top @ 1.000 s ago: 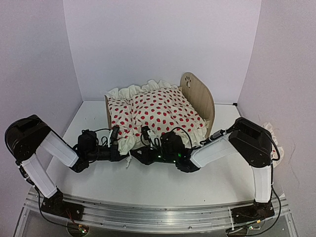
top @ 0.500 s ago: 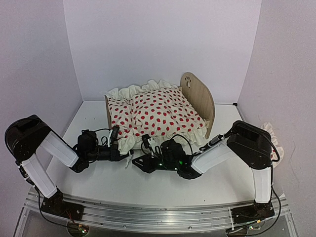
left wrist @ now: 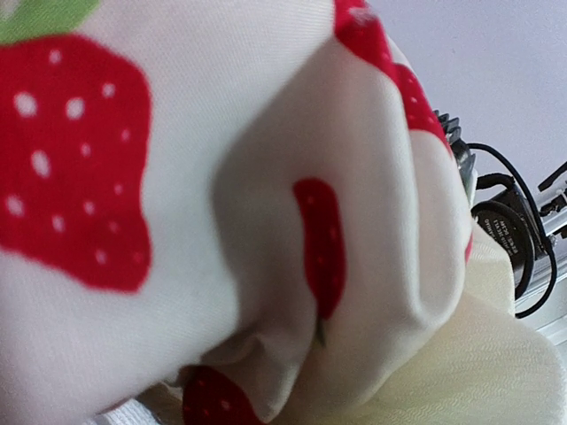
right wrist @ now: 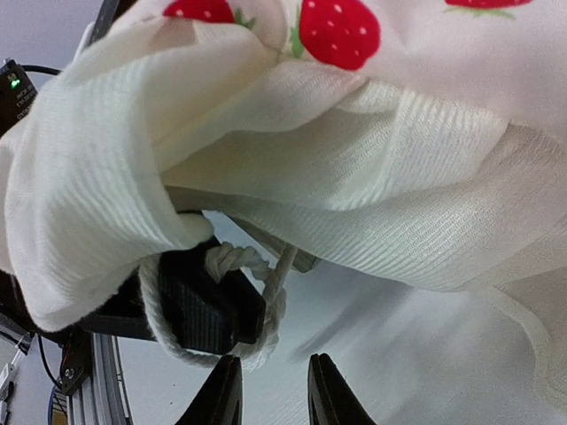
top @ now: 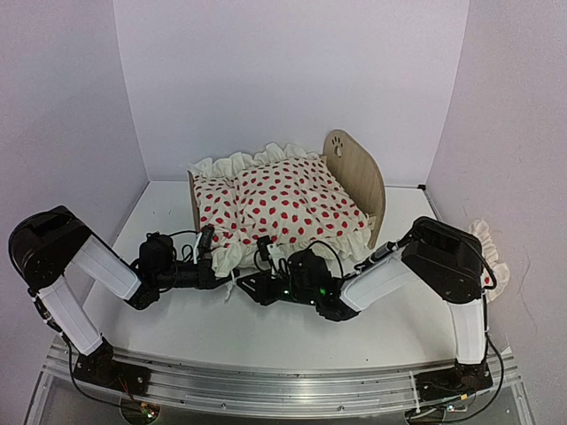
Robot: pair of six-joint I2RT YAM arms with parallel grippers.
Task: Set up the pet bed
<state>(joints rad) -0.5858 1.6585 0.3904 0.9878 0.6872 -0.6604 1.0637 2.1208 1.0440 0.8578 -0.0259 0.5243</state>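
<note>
Nearest, the right gripper (right wrist: 273, 394) hovers low over the table (top: 266, 328), its jaws slightly apart and empty. Just to its 9 o'clock, the left gripper (top: 215, 266) appears pinched shut on the duvet (top: 292, 204), at the corner that hangs off the bed's near side. At 3 o'clock, a ruffled pillow (top: 494, 261) lies off the bed, partly hidden behind the right arm. Farther back, toward 12 o'clock, the pet bed (top: 356, 177) stands with its headboard at the 3 o'clock end. The duvet covers it in a rumpled heap and hides the mattress. By this view the covering is begun, while smoothing and pillow placement remain.

Left gripper (top: 215, 263) amid duvet (top: 297, 199) folds
</note>
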